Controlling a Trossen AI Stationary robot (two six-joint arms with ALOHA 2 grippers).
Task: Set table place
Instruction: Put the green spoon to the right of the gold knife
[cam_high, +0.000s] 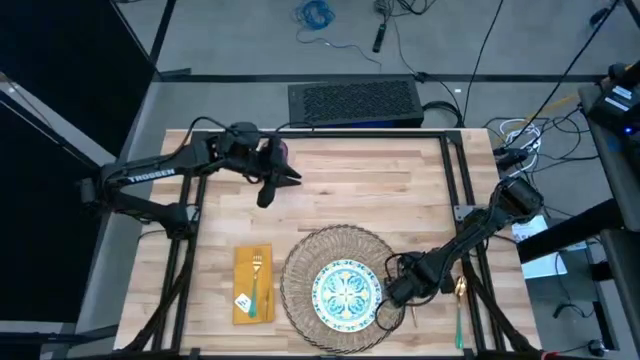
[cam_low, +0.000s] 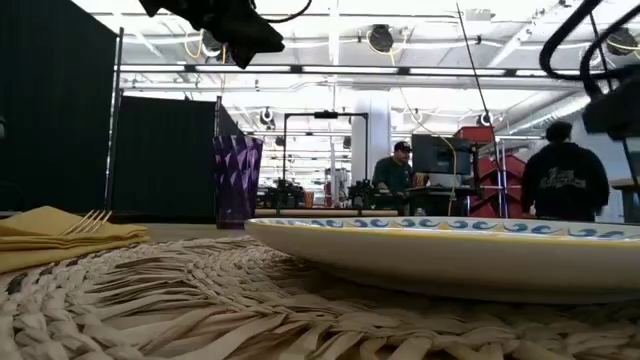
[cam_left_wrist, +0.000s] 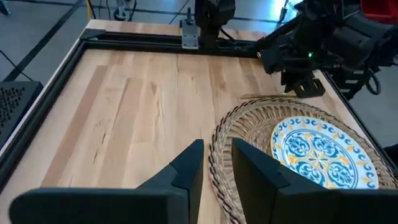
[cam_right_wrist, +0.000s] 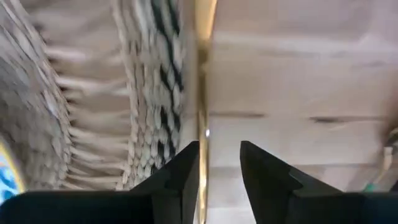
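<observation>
- The patterned plate sits on the round woven mat at the near middle of the bench.
- Left of the mat, a fork lies on the yellow napkin.
- A gold utensil lies along the mat's right edge; the right gripper, released, straddles it.
- The purple tumbler stands toward the far left.
- The left gripper hovers above the bench, fingers slightly apart, grasping nothing.

A big open workshop or lab hall. Ceiling lights run in rows over black curtains, cables cross the floor, and people work at benches.
</observation>
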